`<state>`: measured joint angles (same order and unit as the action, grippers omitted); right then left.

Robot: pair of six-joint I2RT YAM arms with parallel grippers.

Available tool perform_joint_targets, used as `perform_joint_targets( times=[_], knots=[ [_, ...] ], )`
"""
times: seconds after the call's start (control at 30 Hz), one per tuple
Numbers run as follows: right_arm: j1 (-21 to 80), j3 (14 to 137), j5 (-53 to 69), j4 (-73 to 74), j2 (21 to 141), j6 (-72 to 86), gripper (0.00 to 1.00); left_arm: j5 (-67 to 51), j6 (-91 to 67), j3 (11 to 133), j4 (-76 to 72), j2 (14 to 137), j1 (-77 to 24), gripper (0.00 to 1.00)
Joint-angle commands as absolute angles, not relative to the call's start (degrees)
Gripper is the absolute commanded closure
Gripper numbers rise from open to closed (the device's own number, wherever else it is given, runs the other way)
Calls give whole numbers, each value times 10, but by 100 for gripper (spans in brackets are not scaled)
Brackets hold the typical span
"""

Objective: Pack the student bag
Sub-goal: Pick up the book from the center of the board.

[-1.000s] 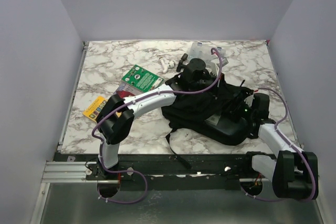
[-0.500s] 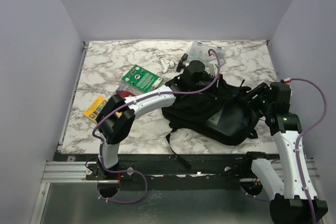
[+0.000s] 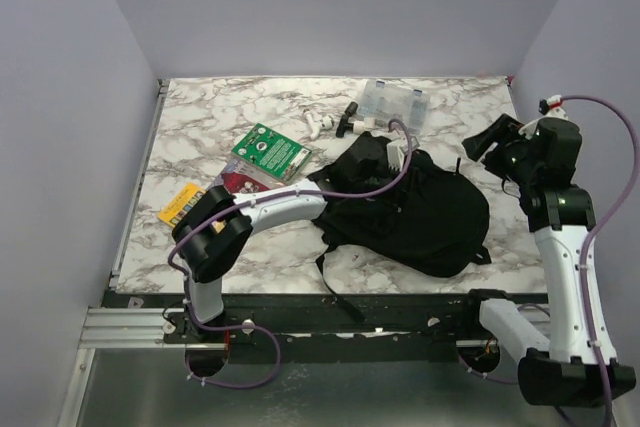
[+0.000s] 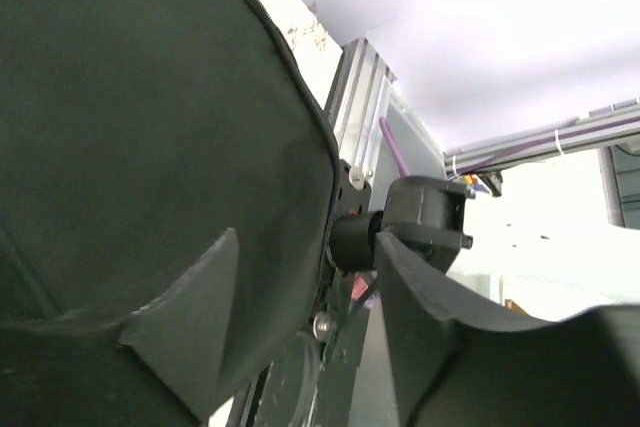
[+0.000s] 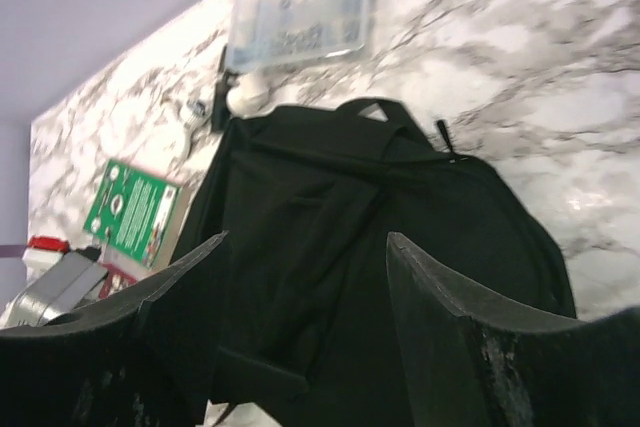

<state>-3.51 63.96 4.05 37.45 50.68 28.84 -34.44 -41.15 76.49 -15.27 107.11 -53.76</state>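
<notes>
Left gripper [image 4: 305, 247] stands with jaws apart and nothing between them, the black backpack [image 3: 420, 212] fabric just beside the outer face of one finger; closing here would likely pinch only loose cloth. Right gripper [image 5: 305, 242], likewise parted and empty, hangs above the flat-lying bag, whose unheld mouth may flop shut. Beyond those jaws lies the clear compartment box [image 5: 300, 9], easily shoved away by a low reach

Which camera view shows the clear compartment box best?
The right wrist view: the clear compartment box appears largest there, its compartments discernible. The top external view shows the box whole but small. The left wrist view misses it.
</notes>
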Motion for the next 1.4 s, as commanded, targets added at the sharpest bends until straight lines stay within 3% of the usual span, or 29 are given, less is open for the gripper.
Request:
perform_joint_targets(
  times=[0.0, 0.27, 0.47, 0.67, 0.8, 0.93, 1.37],
  knots=[
    [-17, 664, 157, 317, 560, 258, 32, -333, -383, 695, -159, 966, -537, 36],
    [169, 647, 123, 205, 648, 297, 30, -326, -342, 529, -45, 763, -458, 20],
    [352, 651, 69, 105, 745, 328, 29, -228, -309, 443, 133, 562, -343, 9],
    [445, 664, 86, -7, 862, 377, 30, -133, -350, 376, 253, 446, -180, 8],
    [484, 694, 86, -20, 933, 384, 30, -66, -510, 316, 267, 425, -111, 6],
    [496, 725, 101, -9, 977, 388, 29, -77, -645, 264, 163, 427, -98, 5],
    [490, 770, 73, -46, 1100, 459, 32, -31, -610, 205, 75, 485, -94, 6]
  ],
)
